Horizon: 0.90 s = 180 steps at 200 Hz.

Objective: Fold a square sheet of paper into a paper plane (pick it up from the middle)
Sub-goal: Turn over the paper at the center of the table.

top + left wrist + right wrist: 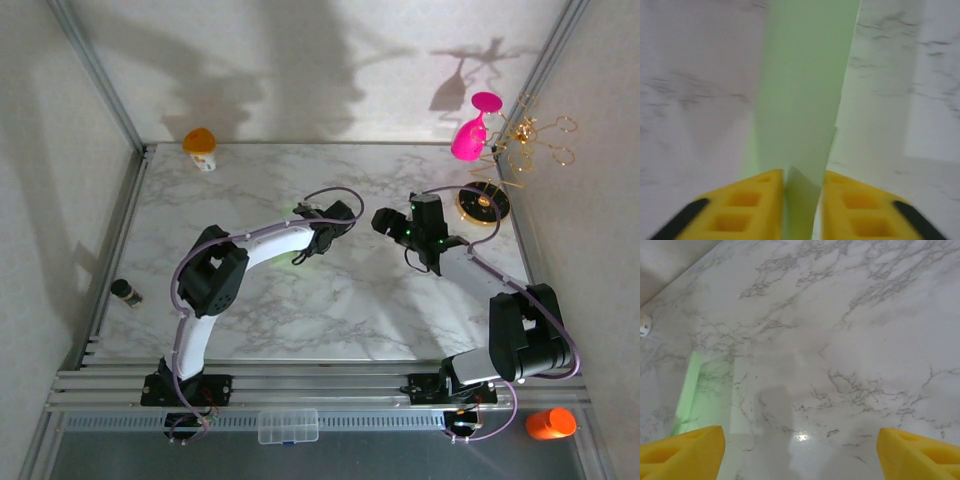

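Two yellow fingers (760,202) of the left claw (803,176) stand slightly parted at the bottom of the left wrist view. The paper (800,90) stands in the narrow gap between them. It sits close against the left finger, with a thin slit showing at the right finger, so it is not squeezed. From the gap the pale green strip runs straight away over the table (695,75). Its long edges are crisp, and the right edge steps in a little partway along, where a layer ends. Bare marble lies on both sides.

The right claw (799,432) is spread wide with only marble between its fingers. To its left is a pale green patch (692,390); whether this is paper or a reflection is unclear.

From above, both claws hover mid-table, near each other but apart. Open marble stretches toward the near rail and the far left. A gold base (482,205) sits just beyond the right claw, and a pink glass (470,135) hangs on a stand (535,140) at the far right. A dark bottle (125,292) stands at the left edge.
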Each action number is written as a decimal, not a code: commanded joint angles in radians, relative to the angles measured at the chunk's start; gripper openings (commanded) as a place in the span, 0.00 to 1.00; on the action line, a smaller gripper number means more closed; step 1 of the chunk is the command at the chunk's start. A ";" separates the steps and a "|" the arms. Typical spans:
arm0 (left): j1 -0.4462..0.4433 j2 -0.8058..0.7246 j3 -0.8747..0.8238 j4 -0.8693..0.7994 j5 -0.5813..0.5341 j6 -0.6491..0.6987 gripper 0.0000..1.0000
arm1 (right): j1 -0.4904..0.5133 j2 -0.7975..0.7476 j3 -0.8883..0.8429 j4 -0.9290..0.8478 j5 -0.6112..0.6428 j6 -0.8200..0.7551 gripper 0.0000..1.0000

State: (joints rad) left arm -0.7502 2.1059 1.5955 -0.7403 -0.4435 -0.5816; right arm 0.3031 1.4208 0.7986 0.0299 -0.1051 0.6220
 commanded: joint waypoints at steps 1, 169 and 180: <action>0.042 -0.078 -0.066 0.174 0.283 -0.040 0.37 | -0.012 -0.003 0.001 0.013 -0.015 0.022 0.80; 0.507 -0.945 -0.885 0.635 0.445 -0.181 0.99 | 0.426 0.354 0.288 0.062 -0.008 0.235 0.75; 0.545 -0.972 -0.899 0.639 0.468 -0.167 0.99 | 0.455 0.403 0.338 0.055 -0.011 0.257 0.74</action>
State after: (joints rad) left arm -0.2695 1.1980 0.7345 -0.1303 0.0219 -0.7780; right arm 0.6991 1.7420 1.0420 0.0711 -0.1490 0.8047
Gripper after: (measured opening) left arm 0.991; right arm 0.751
